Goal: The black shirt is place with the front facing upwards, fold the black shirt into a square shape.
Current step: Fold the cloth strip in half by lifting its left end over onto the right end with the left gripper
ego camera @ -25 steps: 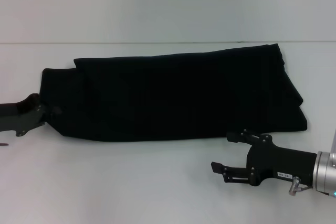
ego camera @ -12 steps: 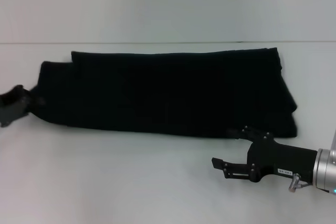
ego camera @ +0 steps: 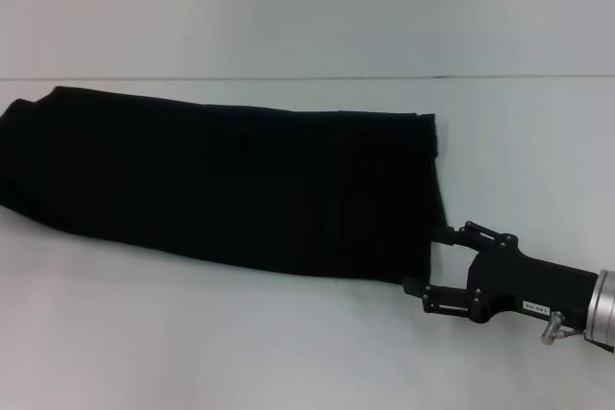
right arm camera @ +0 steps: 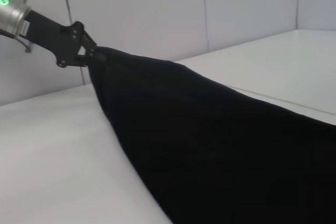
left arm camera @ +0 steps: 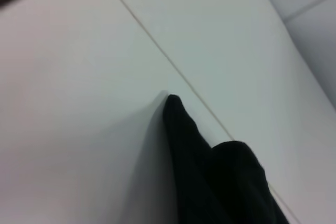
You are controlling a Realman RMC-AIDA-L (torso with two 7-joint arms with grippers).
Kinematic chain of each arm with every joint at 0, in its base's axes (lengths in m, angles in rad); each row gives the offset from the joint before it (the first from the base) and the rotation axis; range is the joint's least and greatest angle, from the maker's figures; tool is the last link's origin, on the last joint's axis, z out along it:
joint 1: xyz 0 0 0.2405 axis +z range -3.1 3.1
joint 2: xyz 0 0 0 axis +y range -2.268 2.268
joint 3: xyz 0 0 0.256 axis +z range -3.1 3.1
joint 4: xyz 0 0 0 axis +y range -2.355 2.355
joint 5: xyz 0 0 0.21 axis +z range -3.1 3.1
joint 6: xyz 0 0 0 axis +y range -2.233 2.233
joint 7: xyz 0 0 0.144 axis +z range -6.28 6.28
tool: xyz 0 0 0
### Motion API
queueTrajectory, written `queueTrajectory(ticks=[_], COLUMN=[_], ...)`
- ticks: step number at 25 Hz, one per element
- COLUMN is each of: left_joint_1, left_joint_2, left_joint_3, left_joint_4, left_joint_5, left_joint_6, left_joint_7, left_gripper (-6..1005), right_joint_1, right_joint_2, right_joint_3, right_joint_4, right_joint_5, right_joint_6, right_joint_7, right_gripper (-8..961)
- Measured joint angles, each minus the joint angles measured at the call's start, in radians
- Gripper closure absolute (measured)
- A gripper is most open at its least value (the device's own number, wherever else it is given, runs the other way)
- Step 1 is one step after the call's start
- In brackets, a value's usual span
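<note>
The black shirt (ego camera: 240,189) lies folded into a long band across the white table, running from the head view's left edge to right of centre. No lettering shows on it. My right gripper (ego camera: 425,260) is open at the band's near right corner, its fingertips against the cloth edge. My left gripper is outside the head view. It shows far off in the right wrist view (right arm camera: 88,54), shut on the shirt's (right arm camera: 210,145) other end and holding it raised. A black fold of the shirt (left arm camera: 205,177) rises in the left wrist view.
The white table (ego camera: 240,352) runs bare in front of the shirt and to its right. A pale wall (ego camera: 307,7) stands behind the table's far edge, well beyond the shirt's back edge.
The shirt has slid and stretched to the left, and my left gripper has gone past the head view's left edge. The shirt's right end has moved up to my right gripper, which has barely moved.
</note>
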Motion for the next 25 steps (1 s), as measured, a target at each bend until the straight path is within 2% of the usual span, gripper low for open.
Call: queueTrajectory(ticks=[5,9,12,13,14,15,21,22,23,24,25], left_joint_1=[-0.007,-0.042,-0.103,-0.163,-0.163,-0.194,-0.378,-0.403,-0.435,-0.435,-0.444], left_joint_2=[-0.001,-0.027,-0.049,-0.066,-0.066,-0.076,-0.168,-0.189,-0.234,-0.234,-0.262], left_joint_3=[-0.020,-0.015,0.001,0.018,0.018,0.024,0.115,0.142,0.190,0.190,0.223], left_joint_4=[-0.003,-0.008,-0.010,-0.013,-0.013,-0.014,-0.018,-0.019,-0.019,-0.019,-0.018], left_joint_5=[-0.043,-0.164,-0.228,-0.246,-0.246,-0.253,-0.292,-0.296,-0.299,-0.299,-0.300], left_joint_6=[0.030,0.072,0.119,0.148,0.148,0.160,0.195,0.193,0.182,0.182,0.170], left_joint_7=[0.014,0.053,0.086,0.102,0.102,0.109,0.146,0.150,0.163,0.163,0.171], left_gripper=[944,944,944,944,944,944,945,945,945,945,945], right_joint_1=[-0.006,-0.020,-0.033,-0.038,-0.044,-0.049,-0.073,-0.076,-0.079,-0.079,-0.080], right_joint_2=[0.000,0.000,-0.001,-0.001,-0.001,-0.002,-0.003,-0.003,-0.003,-0.003,-0.003], right_joint_3=[0.015,0.038,0.055,0.061,0.065,0.069,0.094,0.098,0.104,0.104,0.107], right_joint_4=[0.005,0.005,0.005,0.005,0.005,0.005,0.001,0.000,0.000,0.000,0.001], right_joint_5=[0.000,0.000,0.000,0.000,0.000,0.000,0.000,0.000,0.000,0.000,0.000], right_joint_6=[0.002,0.001,-0.001,-0.001,-0.002,-0.002,-0.004,-0.004,-0.004,-0.004,-0.003], right_joint_7=[0.001,0.001,0.001,0.001,0.001,0.001,0.001,0.001,0.001,0.001,0.001], right_gripper=[9,9,9,9,9,9,8,8,8,8,8])
